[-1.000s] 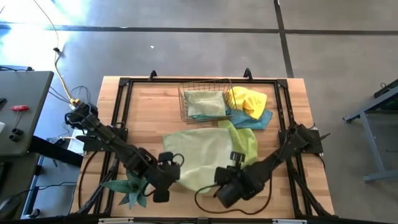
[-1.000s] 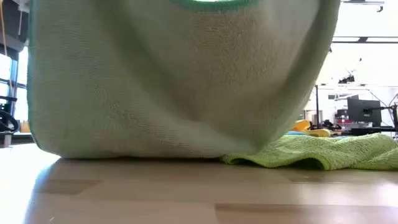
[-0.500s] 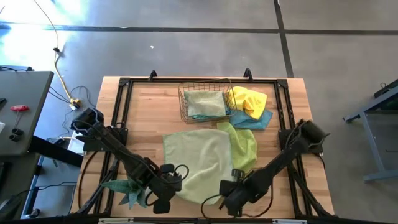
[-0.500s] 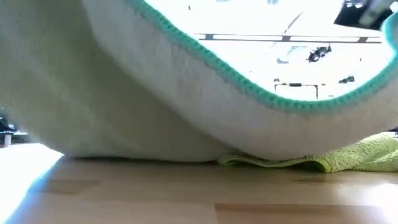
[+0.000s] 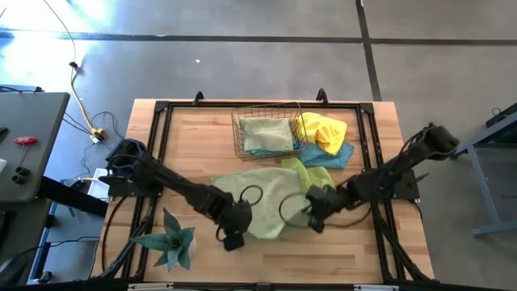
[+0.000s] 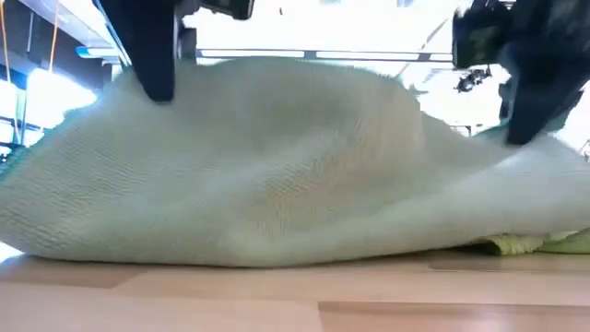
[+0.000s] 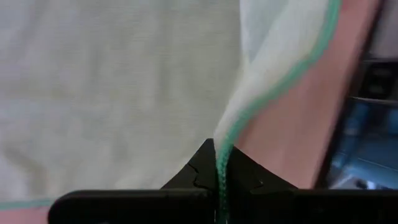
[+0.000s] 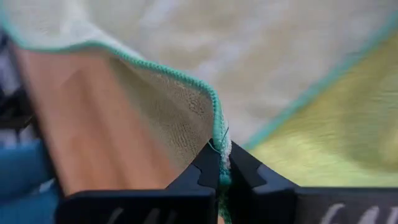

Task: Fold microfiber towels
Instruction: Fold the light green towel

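The left gripper [image 5: 233,239] and right gripper [image 5: 316,222] each pinch an edge of the pale green towel [image 5: 262,202] at table centre, which overlaps the lime green towel [image 5: 320,184] and blocks most of the low view.

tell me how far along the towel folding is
Done: one towel lies folded in the wire basket. In hand: left gripper and right gripper each pinch an edge of the pale green towel, carrying it over. Left: lime towel, yellow towel, blue towel.
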Robot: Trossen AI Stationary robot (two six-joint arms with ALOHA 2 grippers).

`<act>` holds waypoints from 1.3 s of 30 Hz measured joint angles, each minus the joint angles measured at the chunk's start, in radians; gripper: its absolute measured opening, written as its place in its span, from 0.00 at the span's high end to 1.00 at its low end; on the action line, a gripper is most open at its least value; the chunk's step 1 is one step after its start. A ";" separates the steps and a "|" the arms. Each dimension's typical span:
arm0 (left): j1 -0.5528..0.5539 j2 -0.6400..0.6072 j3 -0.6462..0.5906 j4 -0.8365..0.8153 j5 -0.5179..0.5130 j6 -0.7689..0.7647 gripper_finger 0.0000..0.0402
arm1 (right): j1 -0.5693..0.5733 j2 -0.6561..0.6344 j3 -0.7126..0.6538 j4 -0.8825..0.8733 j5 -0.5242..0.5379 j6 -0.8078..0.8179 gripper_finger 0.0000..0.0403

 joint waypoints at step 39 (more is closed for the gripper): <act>0.213 0.011 -0.129 -0.280 -0.195 0.061 1.00 | -0.520 0.103 -0.076 0.246 0.036 -0.475 1.00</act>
